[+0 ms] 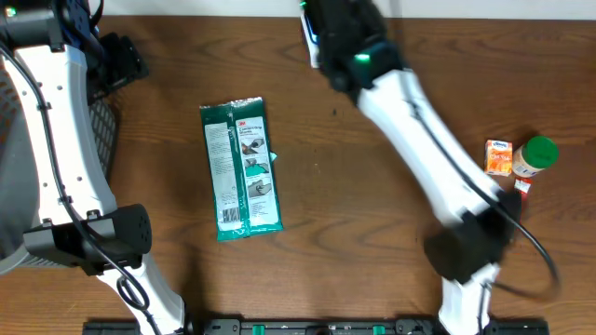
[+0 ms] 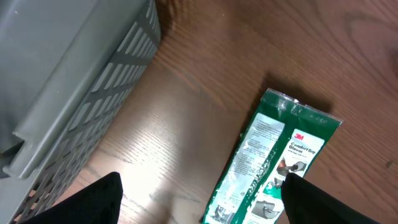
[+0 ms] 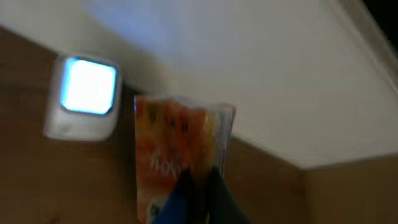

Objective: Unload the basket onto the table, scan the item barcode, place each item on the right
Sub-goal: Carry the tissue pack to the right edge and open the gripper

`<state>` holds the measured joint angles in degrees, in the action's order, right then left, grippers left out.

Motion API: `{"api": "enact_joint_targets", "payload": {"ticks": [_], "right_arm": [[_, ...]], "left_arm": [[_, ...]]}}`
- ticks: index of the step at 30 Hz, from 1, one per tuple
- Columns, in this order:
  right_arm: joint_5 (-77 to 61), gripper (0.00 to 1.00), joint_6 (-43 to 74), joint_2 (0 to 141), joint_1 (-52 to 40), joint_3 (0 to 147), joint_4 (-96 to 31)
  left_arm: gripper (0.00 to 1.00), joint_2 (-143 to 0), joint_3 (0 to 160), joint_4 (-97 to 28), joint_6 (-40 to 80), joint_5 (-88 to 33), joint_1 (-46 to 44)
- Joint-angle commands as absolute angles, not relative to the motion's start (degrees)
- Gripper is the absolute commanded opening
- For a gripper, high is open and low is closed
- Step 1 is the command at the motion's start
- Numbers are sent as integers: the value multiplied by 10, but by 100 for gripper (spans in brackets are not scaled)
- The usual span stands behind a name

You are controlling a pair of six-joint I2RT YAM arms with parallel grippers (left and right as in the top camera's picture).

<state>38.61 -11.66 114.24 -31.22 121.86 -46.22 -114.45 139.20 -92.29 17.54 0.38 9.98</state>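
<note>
Right wrist view, blurred: right claw (image 3: 199,183) pinches an orange packet (image 3: 174,140); left claw (image 2: 202,202) gapes, fingertips in view.

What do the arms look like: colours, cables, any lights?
Both the left arm and right arm have white links, black joint housings, a black cable along each. The right arm has a green light near its far end. The left end effector has black fingers.

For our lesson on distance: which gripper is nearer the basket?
Left. The left gripper hovers right beside the basket; the right gripper is across the table, holding an orange packet near the scanner.
</note>
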Motion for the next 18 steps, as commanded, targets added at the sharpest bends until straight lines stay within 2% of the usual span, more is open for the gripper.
{"api": "enact_joint_targets", "payload": {"ticks": [1, 9, 13, 18], "right_arm": [[268, 1, 15, 1077, -302, 1222, -539], [236, 1, 124, 987, -245, 1222, -747], [236, 1, 135, 976, -204, 1222, -825], [236, 1, 209, 976, -145, 1209, -904]], "left_arm": [[82, -1149, 1394, -955, 168, 11, 102], [82, -1149, 1394, -955, 168, 11, 102], [82, -1149, 1394, -955, 168, 11, 102], [82, -1149, 1394, -955, 168, 11, 102]]}}
